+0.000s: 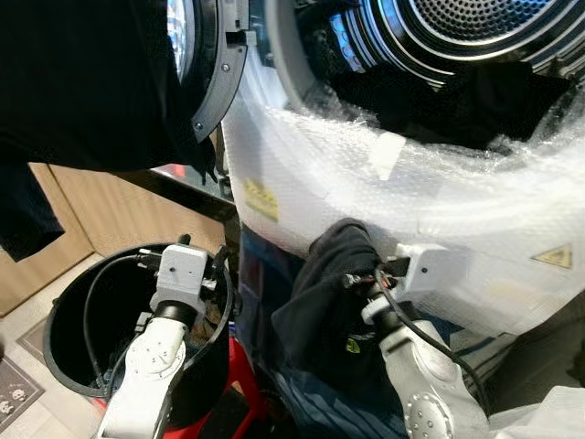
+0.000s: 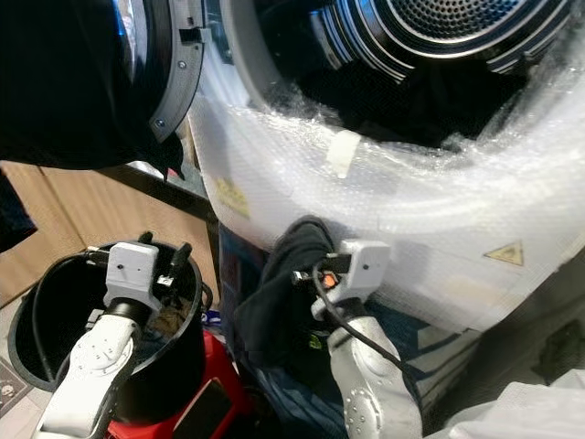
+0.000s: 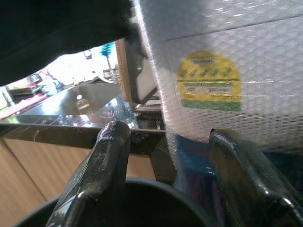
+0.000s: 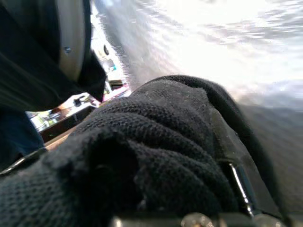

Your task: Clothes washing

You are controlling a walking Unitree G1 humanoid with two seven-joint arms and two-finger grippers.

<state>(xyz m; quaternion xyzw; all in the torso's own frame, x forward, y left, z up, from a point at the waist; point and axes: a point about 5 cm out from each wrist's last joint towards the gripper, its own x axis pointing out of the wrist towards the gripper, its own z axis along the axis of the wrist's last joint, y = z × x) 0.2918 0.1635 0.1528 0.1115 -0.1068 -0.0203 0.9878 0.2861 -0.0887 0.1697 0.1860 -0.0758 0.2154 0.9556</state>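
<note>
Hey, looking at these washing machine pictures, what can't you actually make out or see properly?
- Right hand: its fingers are buried in the black garment, so its grip cannot be confirmed.
- Drum: cut off by the top edge in both eye views.
- Bucket: its bottom is in shadow behind the left hand, contents unclear.
- Yellow label on the bubble wrap: text too blurred to read.

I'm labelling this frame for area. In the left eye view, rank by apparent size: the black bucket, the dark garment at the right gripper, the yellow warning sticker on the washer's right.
1. black bucket
2. dark garment, looking only a little smaller, so that ranking is unsure
3. yellow warning sticker, by far the smallest
</note>
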